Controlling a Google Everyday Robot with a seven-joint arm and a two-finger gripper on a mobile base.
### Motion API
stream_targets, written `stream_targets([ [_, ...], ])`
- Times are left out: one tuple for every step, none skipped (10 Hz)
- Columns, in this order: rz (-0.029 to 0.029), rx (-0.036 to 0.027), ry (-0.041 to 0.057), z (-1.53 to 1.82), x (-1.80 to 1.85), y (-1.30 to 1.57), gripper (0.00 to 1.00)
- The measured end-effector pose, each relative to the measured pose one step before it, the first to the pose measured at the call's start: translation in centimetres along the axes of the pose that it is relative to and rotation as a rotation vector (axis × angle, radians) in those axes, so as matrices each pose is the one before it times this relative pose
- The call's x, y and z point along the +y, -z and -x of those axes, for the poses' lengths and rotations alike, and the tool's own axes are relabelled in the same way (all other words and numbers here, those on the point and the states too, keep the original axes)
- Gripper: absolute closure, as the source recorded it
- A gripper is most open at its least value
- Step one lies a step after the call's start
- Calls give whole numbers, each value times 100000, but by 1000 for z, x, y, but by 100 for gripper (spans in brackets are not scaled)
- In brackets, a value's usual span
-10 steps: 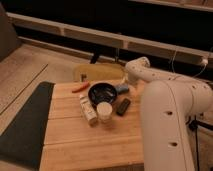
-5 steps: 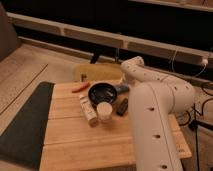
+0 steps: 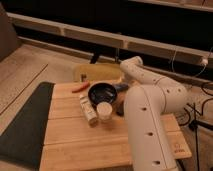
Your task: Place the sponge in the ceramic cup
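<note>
My gripper (image 3: 123, 84) is hanging at the right rim of the black bowl (image 3: 101, 93), largely hidden behind my own arm (image 3: 150, 115); whether it is open or closed, I cannot tell. The sponge (image 3: 120, 89) is showing only as a light-blue sliver just beneath it, contact unclear. The ceramic cup (image 3: 104, 110) is standing upright in front of the bowl, just beside a whitish bottle (image 3: 89, 111) lying on the wooden table (image 3: 90, 147). A dark block (image 3: 120, 107) is peeking out, partly covered by my arm.
</note>
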Motion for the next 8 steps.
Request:
stream_targets([
  [736,-1421,-821,552,-258,454,98],
  [659,-1179,-616,420,-38,389,100],
  [979,-1912,-860,634,10,592,100],
  [1021,-3055,-716,1019,60,1011,100],
  [1070,-3048,-489,1060,130,1083,100],
  [1093,-3245,-57,1060,161,1206,100],
  [2027,-5194,544,1567,406,2143,100],
  [1263,-2699,496,708,264,1211,100],
])
